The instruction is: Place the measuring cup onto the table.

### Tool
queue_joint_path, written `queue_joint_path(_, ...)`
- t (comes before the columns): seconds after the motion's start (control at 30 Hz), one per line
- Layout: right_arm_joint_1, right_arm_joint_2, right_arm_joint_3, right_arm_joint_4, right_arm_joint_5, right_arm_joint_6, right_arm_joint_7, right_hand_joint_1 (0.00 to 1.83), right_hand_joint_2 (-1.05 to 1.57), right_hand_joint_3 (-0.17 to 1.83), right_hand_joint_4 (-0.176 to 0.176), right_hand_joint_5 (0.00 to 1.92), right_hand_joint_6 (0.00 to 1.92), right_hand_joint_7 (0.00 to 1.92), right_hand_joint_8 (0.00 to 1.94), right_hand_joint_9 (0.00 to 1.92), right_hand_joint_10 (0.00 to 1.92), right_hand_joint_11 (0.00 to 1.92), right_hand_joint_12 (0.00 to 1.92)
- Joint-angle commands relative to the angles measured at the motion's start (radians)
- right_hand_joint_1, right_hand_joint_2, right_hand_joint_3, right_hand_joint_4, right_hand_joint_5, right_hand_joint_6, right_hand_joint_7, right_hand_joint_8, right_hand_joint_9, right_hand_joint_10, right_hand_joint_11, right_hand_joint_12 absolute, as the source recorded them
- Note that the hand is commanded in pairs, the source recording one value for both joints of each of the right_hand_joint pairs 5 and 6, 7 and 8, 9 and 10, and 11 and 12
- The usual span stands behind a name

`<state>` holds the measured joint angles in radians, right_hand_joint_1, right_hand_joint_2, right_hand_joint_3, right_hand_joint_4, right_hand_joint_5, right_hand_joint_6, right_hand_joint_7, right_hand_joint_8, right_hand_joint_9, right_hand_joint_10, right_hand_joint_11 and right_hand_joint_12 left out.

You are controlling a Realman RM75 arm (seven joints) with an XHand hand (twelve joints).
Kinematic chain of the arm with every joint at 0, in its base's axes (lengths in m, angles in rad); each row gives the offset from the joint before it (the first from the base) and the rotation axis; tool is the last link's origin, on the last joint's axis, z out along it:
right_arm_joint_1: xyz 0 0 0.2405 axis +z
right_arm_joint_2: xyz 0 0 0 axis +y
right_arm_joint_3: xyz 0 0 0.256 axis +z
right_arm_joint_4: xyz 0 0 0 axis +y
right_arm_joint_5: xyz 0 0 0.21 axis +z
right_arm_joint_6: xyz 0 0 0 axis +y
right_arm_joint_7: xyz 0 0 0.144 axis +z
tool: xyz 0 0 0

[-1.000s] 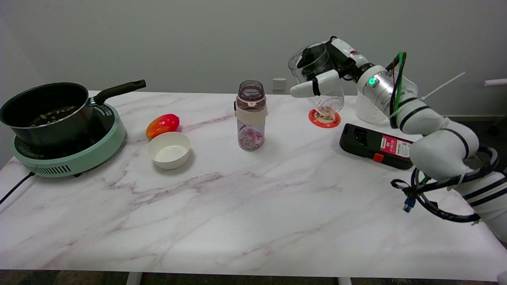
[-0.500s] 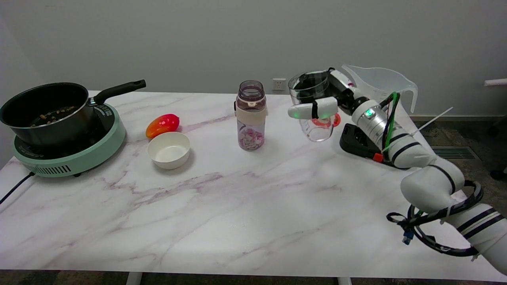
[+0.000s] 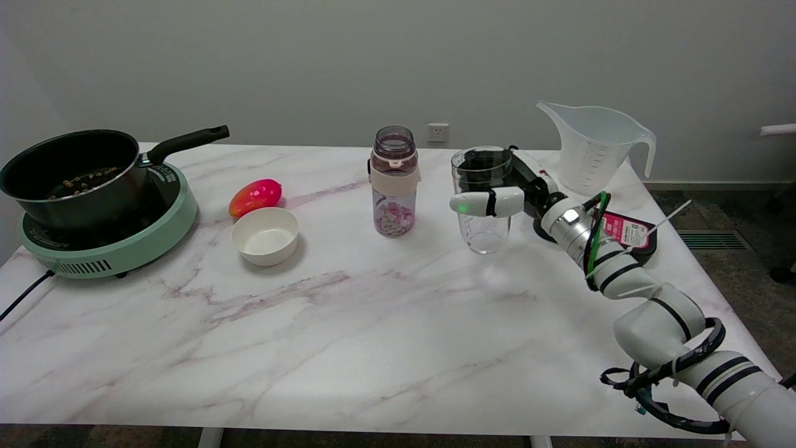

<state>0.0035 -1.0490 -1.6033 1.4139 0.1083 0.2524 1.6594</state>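
Measuring cup: the clear measuring cup stands upright, its bottom on or just above the worktop; I cannot tell if it touches.
Right hand: the right hand holds the cup from its right side.
Fingers: one white finger lies across the front of the cup, the others wrap behind it, clamped on the cup.
Nearby: a bottle stands just left of the cup; a big clear jug stands behind on the right.
Worktop: white marble with pink lines.
Room: a plain grey wall behind.
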Motion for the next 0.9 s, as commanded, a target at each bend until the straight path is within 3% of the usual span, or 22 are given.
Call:
queue_joint_path(0.03, 0.107, -0.076, -0.043, -0.430, -0.063, 0.426, 0.186, 1.25, 1.57, 0.36, 0.000, 1.92, 1.92, 1.90, 1.90, 1.72, 1.72, 1.38, 1.38)
queue_joint_path(0.43, 0.261, -0.104, -0.101, -0.607, 0.038, 0.472, 0.066, 1.24, 1.57, 0.36, 0.000, 1.92, 1.92, 1.90, 1.90, 1.71, 1.71, 1.38, 1.38)
queue_joint_path(0.9, 0.353, -0.149, -0.115, -0.664, 0.156, 0.461, -0.279, 1.24, 1.57, 0.30, 0.000, 1.92, 1.92, 1.91, 1.91, 1.74, 1.74, 1.40, 1.40)
